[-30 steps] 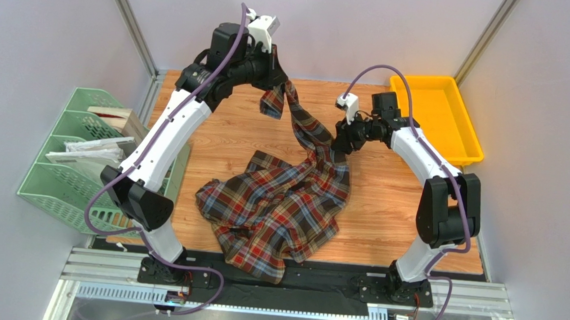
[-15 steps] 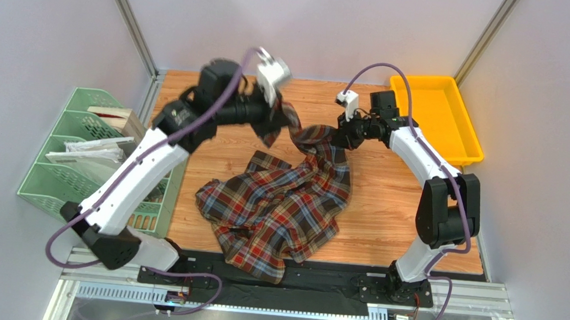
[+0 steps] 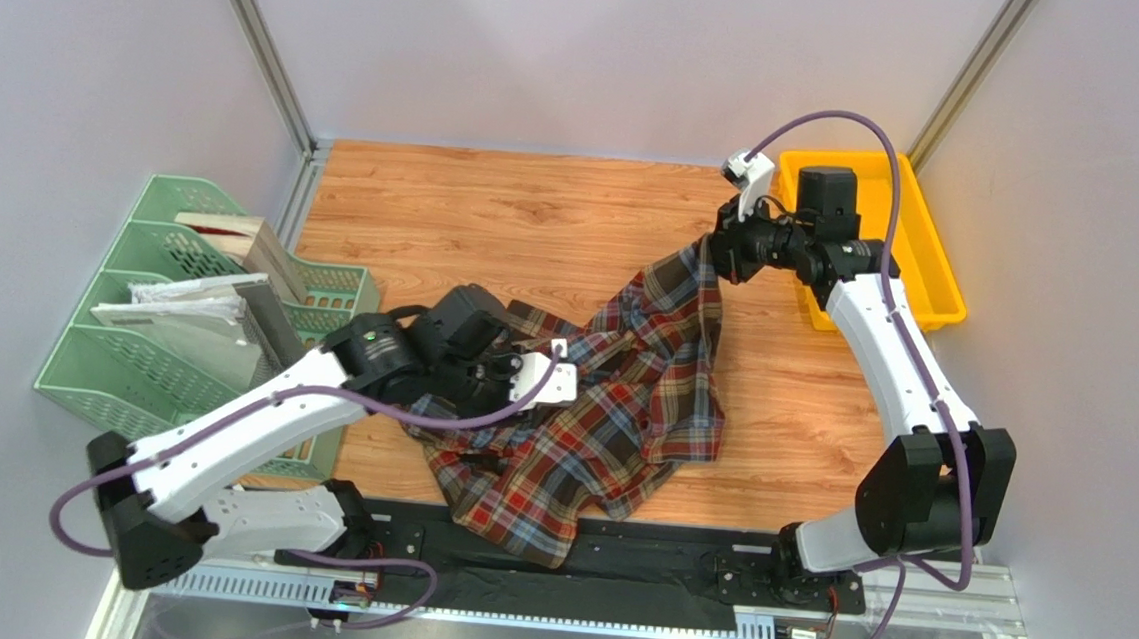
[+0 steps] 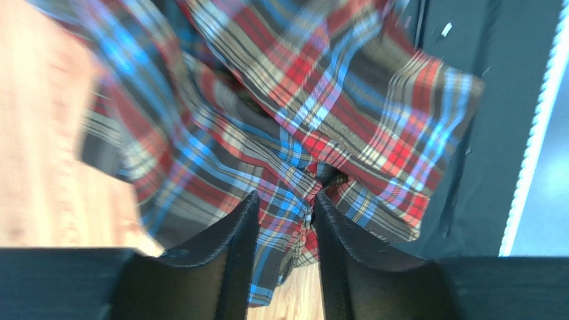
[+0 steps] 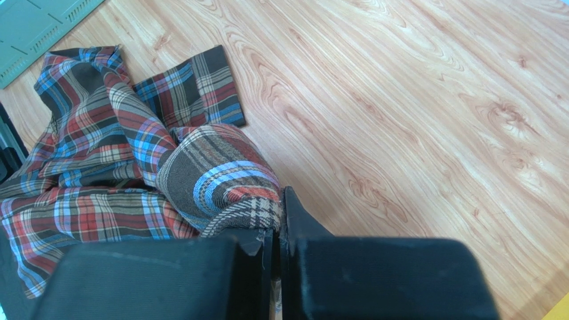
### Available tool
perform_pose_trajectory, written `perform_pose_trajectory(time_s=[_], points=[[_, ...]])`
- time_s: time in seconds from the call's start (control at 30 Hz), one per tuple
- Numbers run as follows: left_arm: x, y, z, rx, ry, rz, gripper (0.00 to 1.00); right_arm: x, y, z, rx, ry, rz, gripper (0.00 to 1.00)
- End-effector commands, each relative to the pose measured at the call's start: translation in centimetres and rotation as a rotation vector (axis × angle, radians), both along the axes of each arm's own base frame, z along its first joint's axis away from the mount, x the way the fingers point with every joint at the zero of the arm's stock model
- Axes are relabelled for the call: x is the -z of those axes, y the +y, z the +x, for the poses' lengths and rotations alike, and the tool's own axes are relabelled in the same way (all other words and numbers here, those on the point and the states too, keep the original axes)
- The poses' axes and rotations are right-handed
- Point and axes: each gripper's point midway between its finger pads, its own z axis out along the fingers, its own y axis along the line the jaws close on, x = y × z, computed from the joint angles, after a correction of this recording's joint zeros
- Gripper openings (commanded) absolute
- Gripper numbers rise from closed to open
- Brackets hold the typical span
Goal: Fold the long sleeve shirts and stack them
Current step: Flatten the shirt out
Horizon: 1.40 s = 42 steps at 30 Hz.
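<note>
The long sleeve shirt (image 3: 607, 413), in brown, red, blue and cream plaid, lies crumpled at the table's near middle, with one part stretched up toward the back right. My right gripper (image 3: 713, 258) is shut on that raised part; in the right wrist view the fingers (image 5: 279, 213) pinch a rolled fold of the shirt (image 5: 100, 167) above the wood. My left gripper (image 3: 556, 387) is well above the shirt's left side. In the left wrist view, its jaws (image 4: 286, 197) stand apart with loose plaid cloth (image 4: 334, 100) lying between them.
A green file rack (image 3: 169, 322) holding papers stands at the left edge, close to the left arm. A yellow tray (image 3: 876, 228) sits at the back right, just behind the right gripper. A black strip (image 3: 665, 545) runs along the near edge under the shirt's hem.
The left arm swung from high at the back down toward the shirt's near left, and its jaws parted. The right gripper shut on the cloth and lifted it.
</note>
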Motion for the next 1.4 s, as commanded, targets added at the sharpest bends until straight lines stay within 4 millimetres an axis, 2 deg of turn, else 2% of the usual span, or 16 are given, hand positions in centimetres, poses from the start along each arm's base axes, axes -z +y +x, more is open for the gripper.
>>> perform_pose_trajectory(time_s=[0.0, 0.1, 0.27, 0.47, 0.6, 0.63, 0.73, 0.87, 0.9, 0.93, 1.0, 1.07, 1.17, 1.23, 1.33, 1.37], points=[[5.6, 0.0, 1.4, -0.071, 0.092, 0.181, 0.42, -1.8, -0.1, -0.3, 0.010, -0.025, 0.010, 0.00], [7.5, -0.6, 1.6, -0.127, 0.156, 0.218, 0.42, -2.1, -0.2, -0.5, 0.012, -0.034, 0.007, 0.00], [9.6, -0.7, 3.8, -0.223, 0.113, 0.267, 0.42, -1.9, -0.4, -0.8, 0.013, -0.035, -0.007, 0.00], [12.2, -0.8, 3.4, -0.244, 0.187, 0.332, 0.43, -1.9, -0.7, -0.9, 0.021, -0.038, -0.013, 0.00], [13.5, 0.2, 3.9, -0.282, 0.173, 0.396, 0.42, -1.9, -1.0, -0.9, 0.027, -0.039, -0.014, 0.00], [13.7, 0.6, 4.2, -0.294, 0.154, 0.415, 0.41, -1.8, -1.0, -0.9, 0.028, -0.038, -0.014, 0.00], [13.6, 2.0, 5.1, -0.332, 0.114, 0.464, 0.28, -1.8, -1.2, -0.9, 0.029, -0.039, -0.019, 0.00], [11.2, 4.5, 6.2, -0.387, 0.137, 0.451, 0.18, -2.0, -1.7, -1.0, 0.038, -0.050, -0.029, 0.00], [9.7, 4.7, 6.8, -0.387, 0.113, 0.420, 0.15, -2.2, -1.7, -1.0, 0.041, -0.056, -0.029, 0.00], [9.0, 5.2, 7.1, -0.405, 0.132, 0.398, 0.08, -2.4, -1.8, -1.0, 0.044, -0.060, -0.029, 0.00], [7.1, 5.8, 7.2, -0.402, 0.131, 0.369, 0.00, -2.7, -1.9, -0.7, 0.049, -0.068, -0.031, 0.00], [6.1, 6.7, 7.2, -0.410, 0.149, 0.356, 0.00, -3.2, -2.0, -0.4, 0.060, -0.076, -0.028, 0.00], [3.7, 7.8, 9.0, -0.439, 0.099, 0.313, 0.00, -4.6, -2.4, 0.3, 0.091, -0.104, -0.023, 0.00], [3.0, 8.8, 10.0, -0.478, 0.108, 0.285, 0.00, -5.7, -2.8, 1.0, 0.114, -0.130, -0.021, 0.00], [0.7, 10.3, 12.5, -0.550, 0.049, 0.228, 0.00, -6.7, -3.3, 1.5, 0.147, -0.151, -0.028, 0.00], [-1.1, 10.6, 13.6, -0.581, 0.001, 0.185, 0.00, -7.5, -3.6, 1.7, 0.159, -0.175, -0.032, 0.00]])
